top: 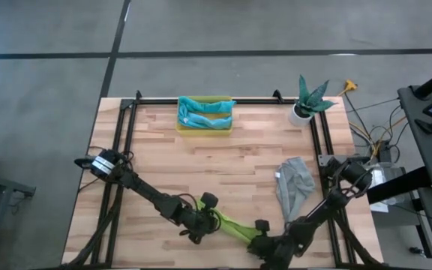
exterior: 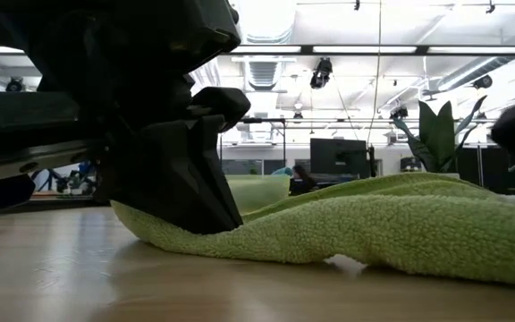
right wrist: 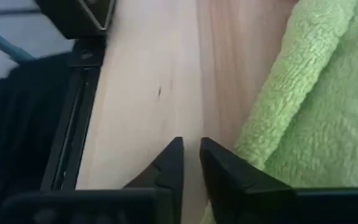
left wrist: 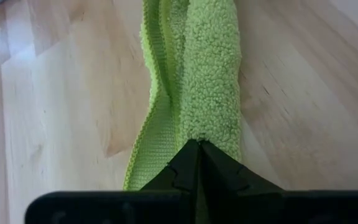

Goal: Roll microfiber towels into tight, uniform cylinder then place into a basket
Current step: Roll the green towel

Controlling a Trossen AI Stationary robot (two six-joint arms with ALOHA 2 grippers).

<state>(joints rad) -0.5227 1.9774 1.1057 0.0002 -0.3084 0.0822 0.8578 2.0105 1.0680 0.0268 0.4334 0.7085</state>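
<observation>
Left hand [left wrist: 199,163] clamped tight on one end of lime green towel [left wrist: 197,81], fingertips meeting on the fabric; sat low on counter [top: 223,165] at about 6 o'clock, pressed down onto the wood in low view. Lime green towel bunched lengthwise into a rough rope, stretched from left hand toward 4 o'clock to right hand. Right hand [right wrist: 191,163] at counter's near edge around 5 o'clock, fingers nearly together with a thin gap, nothing between them; towel edge just beside one finger, contact not clear. Grey towel [top: 295,187] lay crumpled at 3–4 o'clock, beside right arm. Basket [top: 204,127] stood at 12 o'clock by the far edge, apart from both hands, holding teal towel [top: 201,109] and light blue towel [top: 203,120], both rolled, side by side. White plant pot [top: 300,114] with green plant at 1–2 o'clock corner. Black frame rail [top: 201,100] ran along far edge of counter.
</observation>
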